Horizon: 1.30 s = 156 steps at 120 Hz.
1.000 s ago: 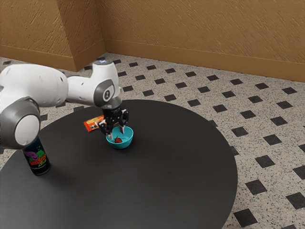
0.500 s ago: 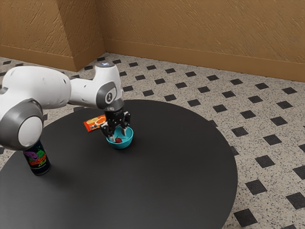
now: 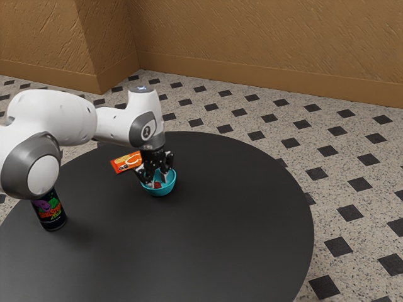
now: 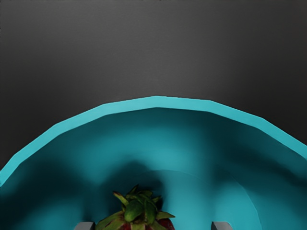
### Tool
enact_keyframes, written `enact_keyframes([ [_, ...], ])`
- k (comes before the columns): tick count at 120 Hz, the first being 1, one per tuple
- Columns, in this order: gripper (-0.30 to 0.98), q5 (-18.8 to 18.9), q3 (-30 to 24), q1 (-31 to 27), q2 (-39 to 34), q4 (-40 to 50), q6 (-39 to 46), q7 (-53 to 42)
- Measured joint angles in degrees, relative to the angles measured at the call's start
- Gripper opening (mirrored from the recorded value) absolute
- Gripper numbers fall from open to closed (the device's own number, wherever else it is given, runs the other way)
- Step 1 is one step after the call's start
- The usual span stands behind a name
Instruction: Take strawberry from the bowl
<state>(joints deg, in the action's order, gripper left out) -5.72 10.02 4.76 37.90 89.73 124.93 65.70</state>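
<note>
In the exterior view my gripper [image 3: 158, 180] points down into the turquoise bowl [image 3: 161, 191], its fingers apart. The red strawberry [image 3: 157, 185] lies inside, low between them and partly hidden. From the wrist view, the grey tips of the open gripper [image 4: 153, 225] stand on two sides of the strawberry [image 4: 137, 213], whose green leaves face the camera. It lies nearer one tip, with a wide gap to the other. The rim of the bowl [image 4: 157, 102] curves around them.
An orange packet [image 3: 125, 162] lies on the round black table [image 3: 208, 233] just beside the bowl, on the exterior view's left. A dark can with colourful print [image 3: 50, 212] stands farther off, near the arm's base side.
My hand has come down deeper into the bowl and shifted slightly toward the exterior view's right. Bowl, packet and can have stayed where they were.
</note>
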Motion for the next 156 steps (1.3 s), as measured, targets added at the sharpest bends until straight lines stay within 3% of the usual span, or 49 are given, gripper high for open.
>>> enact_keyframes([
  [72, 0.16, 0.01, 0.00, -0.03, 0.88, 0.03, 1.06, 0.00],
  [121, 0.01, 0.88, 0.14, 0.86, -2.46, 0.39, 0.65, 0.38],
  [139, -0.01, 1.20, 0.71, 4.09, -8.00, 2.44, -1.24, 0.63],
  [156, -0.02, 1.26, 0.71, 10.63, -9.70, 2.90, -3.73, 0.89],
])
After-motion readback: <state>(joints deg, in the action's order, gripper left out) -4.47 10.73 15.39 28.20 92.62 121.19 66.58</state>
